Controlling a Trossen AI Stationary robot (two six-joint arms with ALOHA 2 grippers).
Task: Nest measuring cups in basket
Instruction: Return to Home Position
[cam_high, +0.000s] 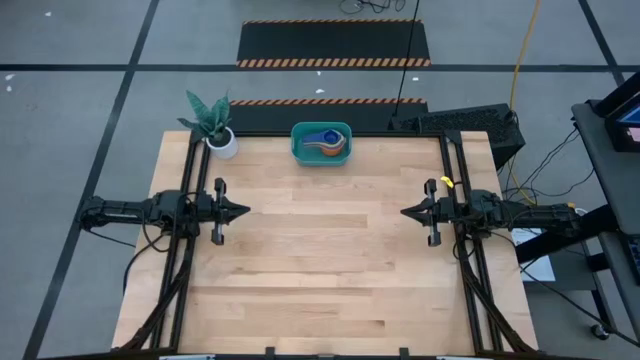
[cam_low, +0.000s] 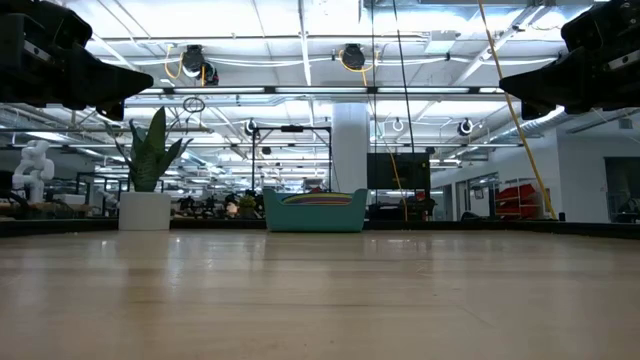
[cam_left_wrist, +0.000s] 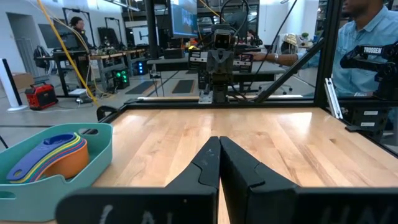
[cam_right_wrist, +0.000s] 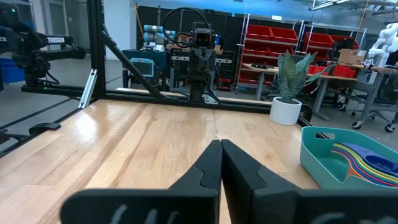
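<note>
The teal basket (cam_high: 321, 144) stands at the table's far edge, near the middle. The measuring cups (cam_high: 326, 139) lie stacked inside it, orange at the bottom and blue on top, handles fanned out; they show too in the left wrist view (cam_left_wrist: 53, 157) and right wrist view (cam_right_wrist: 368, 163). My left gripper (cam_high: 243, 210) hovers shut over the table's left side, pointing right. My right gripper (cam_high: 405, 212) hovers shut over the right side, pointing left. Both are far from the basket (cam_low: 315, 211).
A small white pot with a green plant (cam_high: 216, 126) stands at the far left corner, left of the basket. A wide stretch of bare wooden table (cam_high: 320, 260) lies between and in front of the two grippers. A person in a blue shirt (cam_left_wrist: 367, 43) sits beyond the right side.
</note>
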